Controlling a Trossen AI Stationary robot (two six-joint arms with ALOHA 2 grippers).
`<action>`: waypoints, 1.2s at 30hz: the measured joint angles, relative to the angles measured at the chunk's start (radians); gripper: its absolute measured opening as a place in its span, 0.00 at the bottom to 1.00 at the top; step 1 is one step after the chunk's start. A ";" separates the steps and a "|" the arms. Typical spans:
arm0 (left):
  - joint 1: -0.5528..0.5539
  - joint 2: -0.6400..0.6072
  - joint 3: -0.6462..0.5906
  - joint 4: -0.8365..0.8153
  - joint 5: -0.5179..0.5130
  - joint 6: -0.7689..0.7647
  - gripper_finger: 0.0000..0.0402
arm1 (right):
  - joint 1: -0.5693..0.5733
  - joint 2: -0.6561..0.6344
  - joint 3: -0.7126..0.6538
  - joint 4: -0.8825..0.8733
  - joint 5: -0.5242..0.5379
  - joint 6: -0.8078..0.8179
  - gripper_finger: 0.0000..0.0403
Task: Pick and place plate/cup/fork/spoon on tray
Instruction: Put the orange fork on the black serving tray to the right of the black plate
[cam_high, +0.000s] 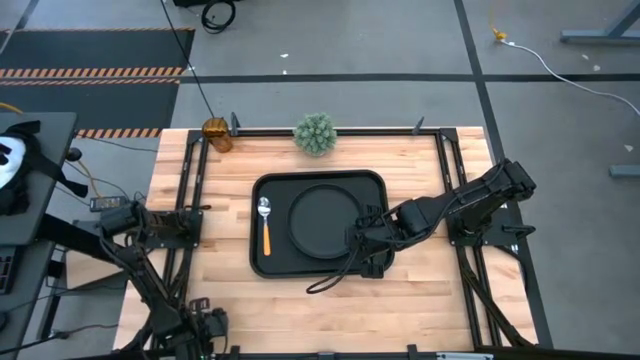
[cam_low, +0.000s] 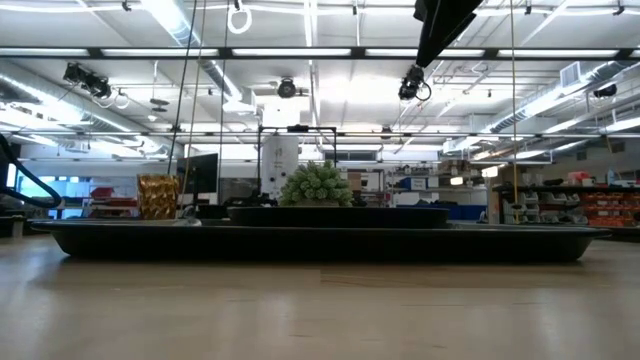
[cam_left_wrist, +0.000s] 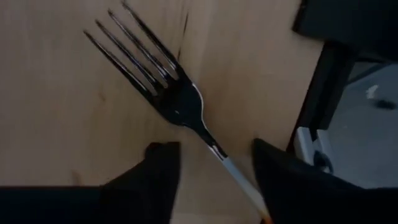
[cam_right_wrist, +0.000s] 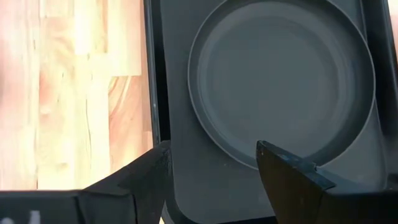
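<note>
The round black plate (cam_high: 325, 220) lies flat in the black rectangular tray (cam_high: 372, 188). A spoon (cam_high: 265, 224) with an orange handle lies in the tray's left part. The amber cup (cam_high: 217, 133) stands on the table at the far left. A fork (cam_left_wrist: 168, 87) with an orange handle lies on the bare wood. My left gripper (cam_left_wrist: 214, 180) is open at the table's left edge (cam_high: 190, 215), with one finger on either side of the fork's handle. My right gripper (cam_right_wrist: 214, 177) is open above the tray, at the plate's right rim (cam_high: 362, 240).
A fuzzy green plant (cam_high: 315, 133) stands at the far edge, behind the tray. Black frame rails (cam_high: 190, 180) run along the table's left, right and far sides. Bare wood lies between the tray and the near edge (cam_high: 320, 310).
</note>
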 joint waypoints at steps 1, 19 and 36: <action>0.001 -0.001 -0.006 0.012 0.007 -0.029 0.41 | 0.000 0.000 0.000 0.000 -0.001 0.000 0.60; 0.330 -0.191 -0.035 -0.317 -0.111 -0.089 0.02 | -0.172 -0.088 0.000 -0.033 -0.049 -0.107 0.60; 0.997 -0.305 0.072 -0.289 -0.301 -0.125 0.01 | -0.450 -0.396 0.000 -0.067 -0.236 -0.555 0.60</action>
